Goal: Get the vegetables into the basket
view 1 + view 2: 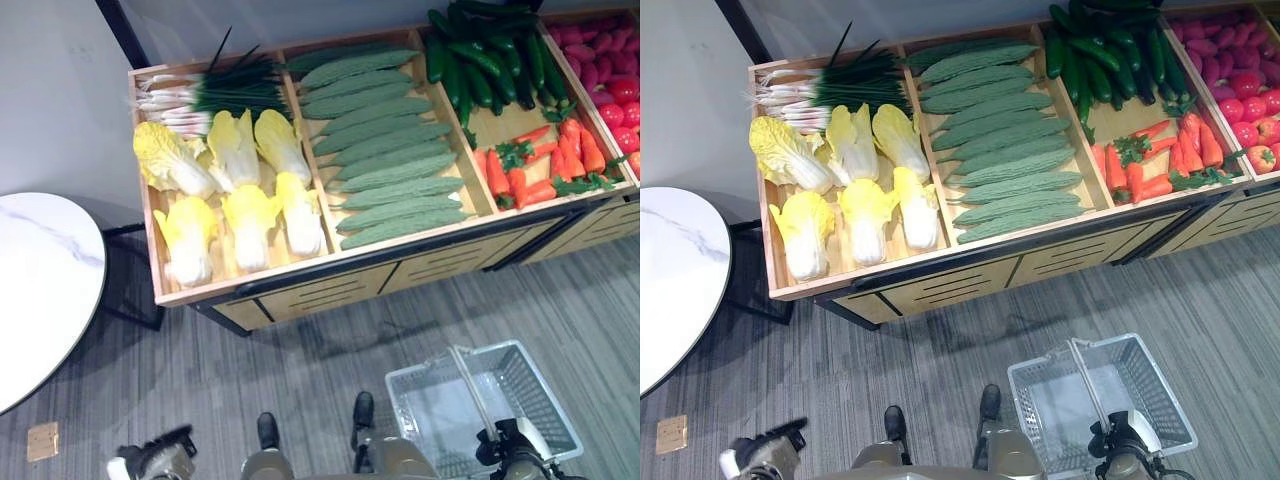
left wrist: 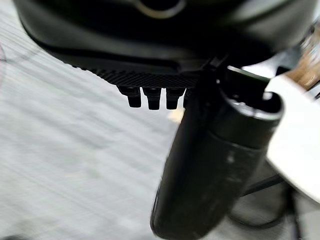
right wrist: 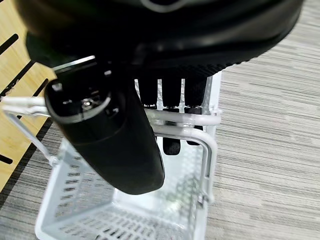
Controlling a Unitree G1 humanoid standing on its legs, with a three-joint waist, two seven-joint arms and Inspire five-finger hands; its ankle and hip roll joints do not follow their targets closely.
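The right hand (image 3: 150,95) has its fingers (image 3: 170,95) curled round the wire handle of the empty pale grey mesh basket (image 1: 540,400); the left hand (image 2: 150,75) is moving with its fingers spread open, holding nothing. Keep the basket level and close to the wooden display stand (image 1: 330,285), whose left-corner compartment holds yellow cabbages (image 1: 235,150).

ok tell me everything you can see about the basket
The basket is a pale grey, plastic-looking shopping basket with perforated mesh walls and thin white handles. It looks empty, with no vegetables in it. The right hand has its fingers curled round the handles, holding it low on the robot's right, in front of the wooden produce stand, over grey striped floor.
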